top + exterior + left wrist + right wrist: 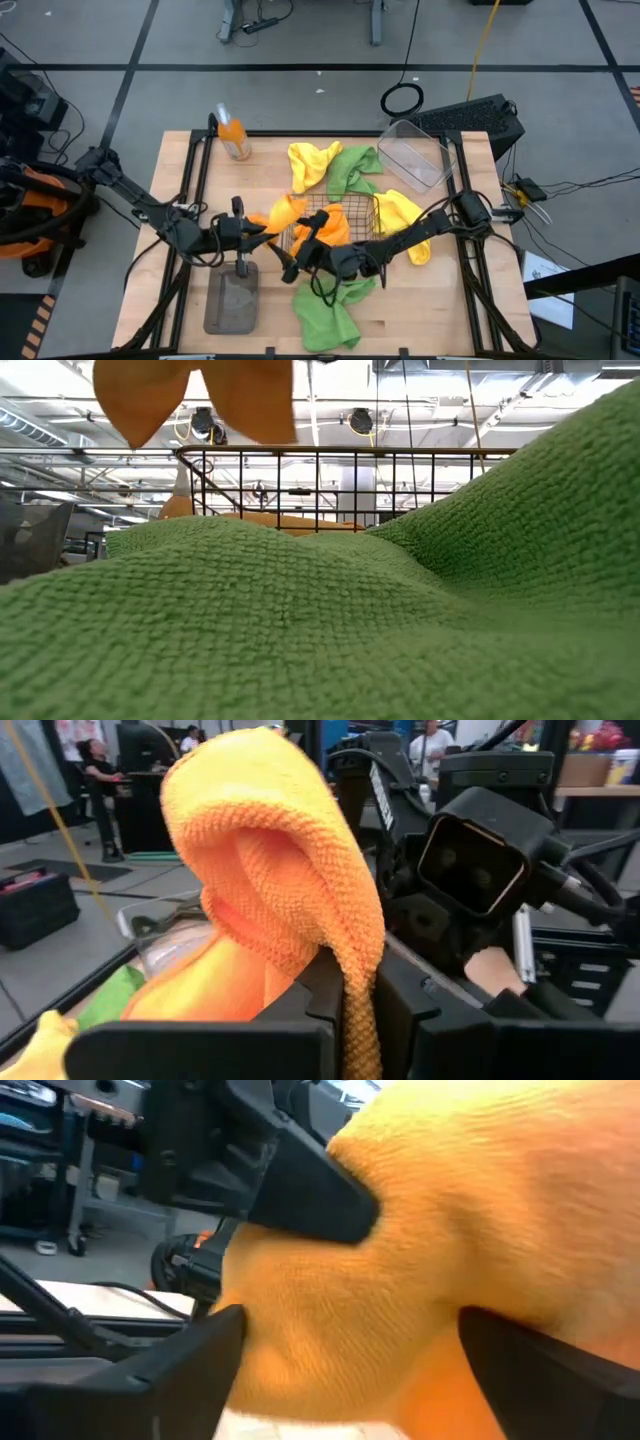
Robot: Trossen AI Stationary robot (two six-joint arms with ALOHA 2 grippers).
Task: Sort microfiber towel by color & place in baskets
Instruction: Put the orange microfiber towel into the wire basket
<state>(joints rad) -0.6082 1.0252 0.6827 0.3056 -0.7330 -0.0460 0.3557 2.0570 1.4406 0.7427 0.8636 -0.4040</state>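
My left gripper (262, 230) is shut on an orange towel (270, 850) just left of the dark wire-mesh basket (345, 215), and the towel hangs clear of the basket. In the low view the orange towel (200, 395) hangs above the basket (340, 480). My right gripper (298, 245) is open at the basket's near left corner. Its two fingers stand on either side of the same orange towel (420, 1250). Yellow towels (312, 162) (405, 215) and green towels (355, 170) (330, 310) lie on the table. The clear tub (420, 155) stands at the far right, and the grey tray (232, 300) at the near left. My left gripper pinches a fold of the orange towel (352, 945) between its two fingers, coming level from the table's left. The fold bulges up past the fingertips, and a strip hangs down between the fingers. The towel is lifted there, and its other end hangs free. My right gripper has the towel's bulk between its open fingers (215, 1345); whether they touch it I cannot tell.
An orange bottle (233, 138) stands at the far left. A green towel (300, 640) fills the foreground of the low view. Bare table lies along the left edge and the near right. People show in the room beyond the table.
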